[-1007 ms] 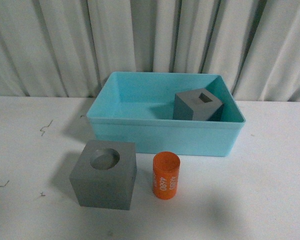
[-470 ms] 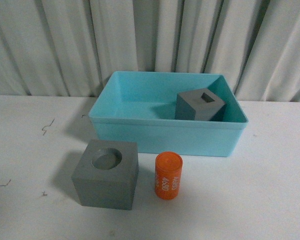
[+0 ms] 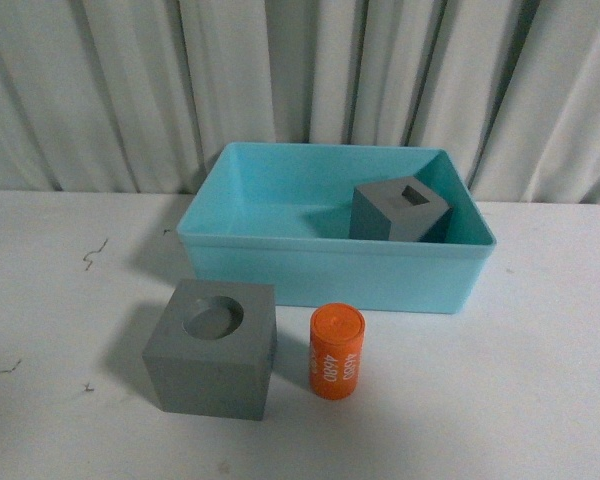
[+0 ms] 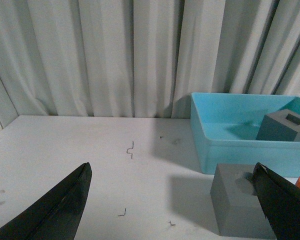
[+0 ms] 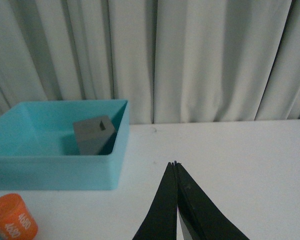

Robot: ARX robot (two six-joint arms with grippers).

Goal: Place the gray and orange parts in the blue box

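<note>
A gray cube with a round recess (image 3: 212,348) sits on the white table in front of the blue box (image 3: 330,265). The orange cylinder (image 3: 336,353) with white digits stands upright just to its right. A second gray cube with a rectangular slot (image 3: 398,210) lies inside the box, at its right. No arm shows in the front view. My left gripper (image 4: 172,166) is open and holds nothing, with the recessed cube (image 4: 237,207) near one finger. My right gripper (image 5: 175,163) is shut and empty, well away from the box (image 5: 55,172) and the cylinder (image 5: 12,222).
A pleated grey curtain (image 3: 300,80) hangs right behind the box. Small dark marks (image 4: 130,149) dot the white table (image 3: 540,380) on the left side.
The whole scene has slid a few pixels to the right in the front view. The cubes, cylinder and box keep their places relative to each other.
</note>
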